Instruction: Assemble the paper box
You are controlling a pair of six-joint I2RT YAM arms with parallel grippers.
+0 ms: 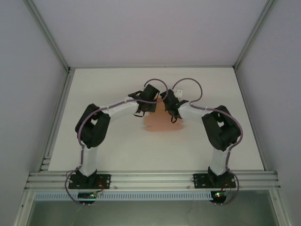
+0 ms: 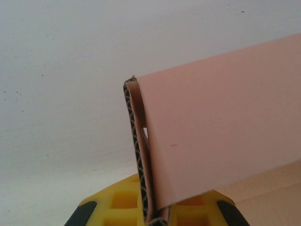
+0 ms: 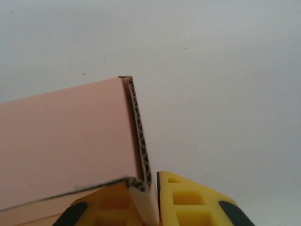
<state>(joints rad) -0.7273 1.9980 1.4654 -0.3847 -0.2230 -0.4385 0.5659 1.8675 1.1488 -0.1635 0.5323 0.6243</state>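
The paper box is salmon-pink corrugated card lying mid-table between my two grippers. My left gripper is at its left end and my right gripper at its right end. In the left wrist view the left gripper is shut on a folded-up wall of the paper box, whose doubled corrugated edge stands upright between the yellow fingers. In the right wrist view the right gripper is slightly open around the raised end edge of the paper box, with the thin card between the yellow fingers.
The white table reaches grey enclosure walls on the left, right and back. An aluminium rail carrying both arm bases runs along the near edge. Purple cables loop above both wrists.
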